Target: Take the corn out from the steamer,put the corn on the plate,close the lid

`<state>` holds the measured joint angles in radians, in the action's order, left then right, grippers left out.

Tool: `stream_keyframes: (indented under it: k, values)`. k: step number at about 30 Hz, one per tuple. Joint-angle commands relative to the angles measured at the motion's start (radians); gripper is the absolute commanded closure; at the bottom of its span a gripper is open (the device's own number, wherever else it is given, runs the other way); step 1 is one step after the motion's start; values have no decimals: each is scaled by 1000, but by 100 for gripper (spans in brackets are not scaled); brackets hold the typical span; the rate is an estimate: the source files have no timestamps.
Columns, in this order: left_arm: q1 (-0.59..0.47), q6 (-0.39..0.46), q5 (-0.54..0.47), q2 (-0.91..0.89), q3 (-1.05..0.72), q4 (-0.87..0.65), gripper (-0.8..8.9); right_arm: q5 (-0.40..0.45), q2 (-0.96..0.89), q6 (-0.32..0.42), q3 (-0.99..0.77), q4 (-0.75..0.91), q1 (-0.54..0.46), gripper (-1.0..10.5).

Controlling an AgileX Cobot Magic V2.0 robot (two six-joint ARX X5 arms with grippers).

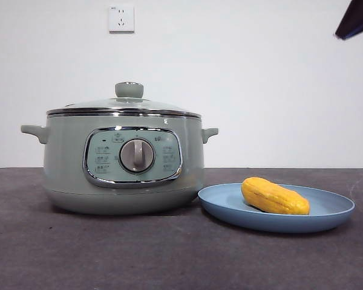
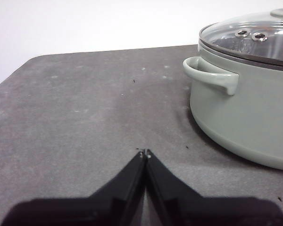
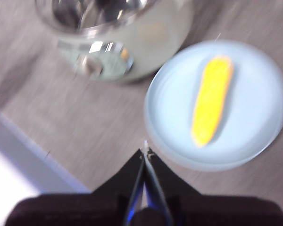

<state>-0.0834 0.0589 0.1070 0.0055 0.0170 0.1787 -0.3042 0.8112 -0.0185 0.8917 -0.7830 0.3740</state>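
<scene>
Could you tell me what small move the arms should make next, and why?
Probably just pull both arms clear. The corn lies on the plate, the lid sits on the steamer, and the left gripper and right gripper are shut and empty.

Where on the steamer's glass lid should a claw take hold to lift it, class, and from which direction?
Grip the pale green knob at the centre of the lid, coming straight down from above. The knob stands upright and narrow enough to pinch, while the dome is smooth, sloping glass and the chrome rim sits flush on the steamer.
</scene>
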Motion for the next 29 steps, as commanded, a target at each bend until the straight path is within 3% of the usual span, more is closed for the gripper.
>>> stream_keyframes:
  k: [1, 6, 12, 21, 29]
  values:
    - [-4, -8, -1, -2, -13, -3, 816, 21, -64, 19, -9, 100, -50, 946]
    - [-4, -8, -1, -2, -13, -3, 816, 24, -206, 16, -57, 258, -163, 946]
    - [-4, -8, -1, -2, -13, -3, 816, 24, -415, 42, -303, 506, -292, 946]
    - [-4, -8, -1, -2, -13, -3, 816, 84, -659, 38, -690, 647, -321, 946]
    - [-4, -8, -1, -2, -13, -3, 816, 102, -755, 34, -811, 642, -321, 946]
